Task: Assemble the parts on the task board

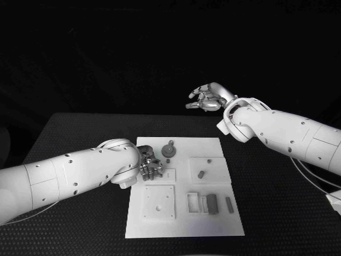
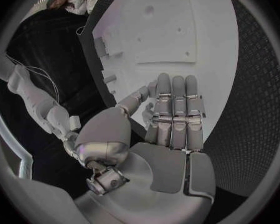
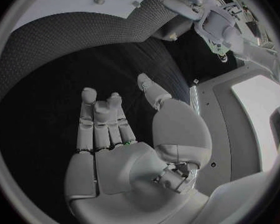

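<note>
Board (image 1: 217,224) lies on the table (image 1: 293,213); left hand (image 1: 149,167) hovers over it, fingers nearly closed, most likely holding a small part; right hand (image 1: 207,98) raised, loosely spread, empty.

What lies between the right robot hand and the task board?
In the head view, only bare black table separates the raised, empty right robot hand from the task board's far edge; no parts lie there.

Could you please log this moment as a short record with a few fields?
Surface: black table
Task board: white task board, at mid-table
Parts: grey parts lying on the board
Left hand: left hand over the board's left edge, fingers nearly closed, most likely holding a small part
Right hand: right hand raised beyond the table's far edge, empty
</note>
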